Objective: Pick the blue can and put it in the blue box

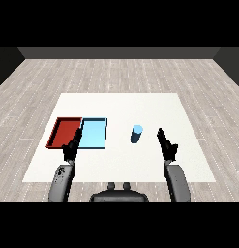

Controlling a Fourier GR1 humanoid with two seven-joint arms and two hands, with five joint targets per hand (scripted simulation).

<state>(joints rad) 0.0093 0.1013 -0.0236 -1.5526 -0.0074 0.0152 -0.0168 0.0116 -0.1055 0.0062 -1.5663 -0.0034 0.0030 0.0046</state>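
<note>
Blue can [136, 133] standing unmarked at centre frame, apart from both hands.

Right hand [166, 144] hovering right of it, fingers straight; left hand [72, 147] reaching, fingers straight, over the red tray [63, 131] and blue tray [95, 134] at left.

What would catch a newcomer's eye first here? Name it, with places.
The red tray and light blue tray lie side by side at the white table's left. A blue can stands upright alone right of them, with the right hand open beside it.
</note>
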